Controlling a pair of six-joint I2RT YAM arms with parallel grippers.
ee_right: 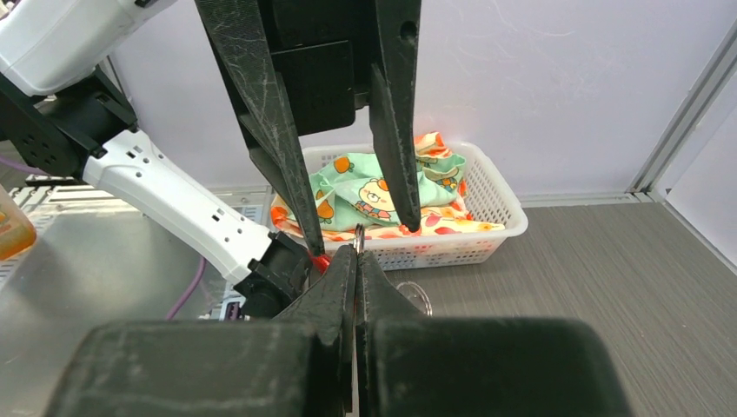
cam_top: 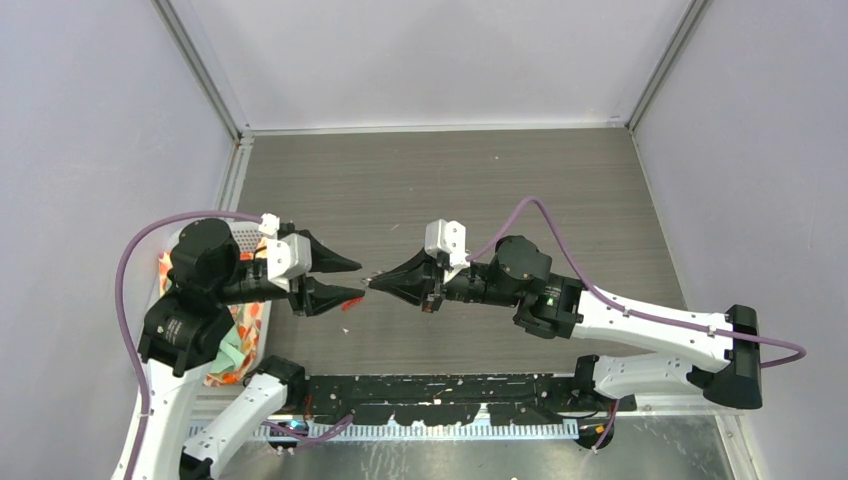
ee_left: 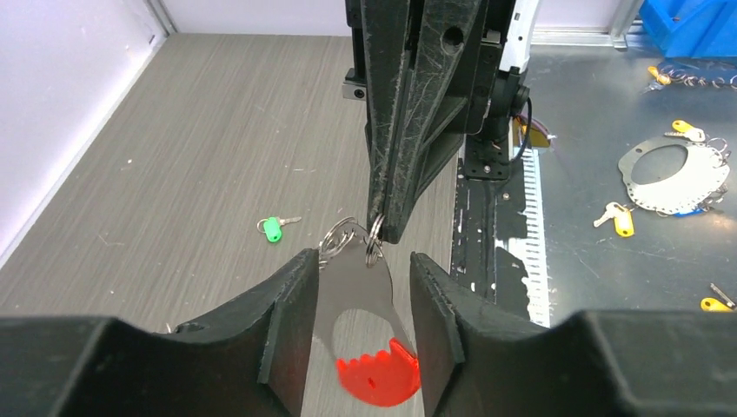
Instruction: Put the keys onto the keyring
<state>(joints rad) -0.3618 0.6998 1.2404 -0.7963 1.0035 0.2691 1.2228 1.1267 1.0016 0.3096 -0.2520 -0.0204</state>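
Note:
My left gripper (ee_left: pixel 361 261) is part open and closing by the keyring (ee_left: pixel 348 287), a flat silver-grey metal piece with a hole, which hangs above the table. The keyring's red strip (ee_left: pixel 378 378) hangs just below the left fingertips and shows in the top view (cam_top: pixel 348 303). My right gripper (ee_left: pixel 382 228) faces it tip to tip (cam_top: pixel 372 283) and is shut on a small metal ring (ee_right: pixel 359 234) at the keyring's narrow end. More small rings (ee_left: pixel 339 234) hang there. The green-headed key (ee_left: pixel 274 229) lies on the table beyond the left fingers. The red-and-white tagged key is out of view.
A white basket (ee_right: pixel 500 230) with patterned cloth stands at the table's left edge (cam_top: pixel 250 330). The black base rail (cam_top: pixel 450 395) runs along the near edge. Past it, on a metal surface, lie yellow-tagged keys (ee_left: pixel 621 221) and another metal plate (ee_left: pixel 673 178).

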